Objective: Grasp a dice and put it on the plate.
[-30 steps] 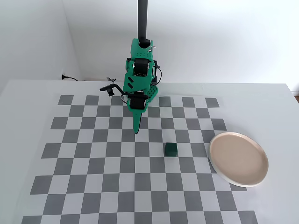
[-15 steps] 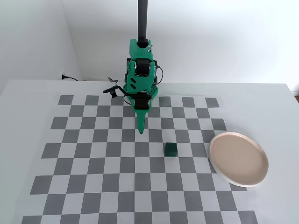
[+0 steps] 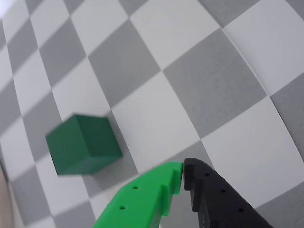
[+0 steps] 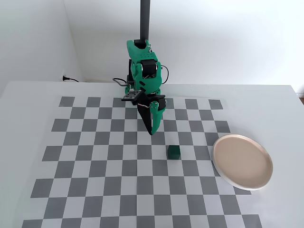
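Hovering over the checkerboard (image 4: 95,166), my gripper (image 4: 152,133) had its fingers pinched together with nothing between them. The dice (image 4: 174,152) sat on the board just beyond my tips, apart from them, and the plate (image 4: 242,161) was off to the right in the fixed view.

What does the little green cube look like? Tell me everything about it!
The dice is a small, dark green cube with plain, smooth faces and no dots showing. It looks solid and matte, maybe plastic. It sits flat on the checkerboard mat, about as wide as one square, and casts a soft shadow. Nothing touches it: the gripper is shut and off to one side, and the plate lies apart on the right in the fixed view.
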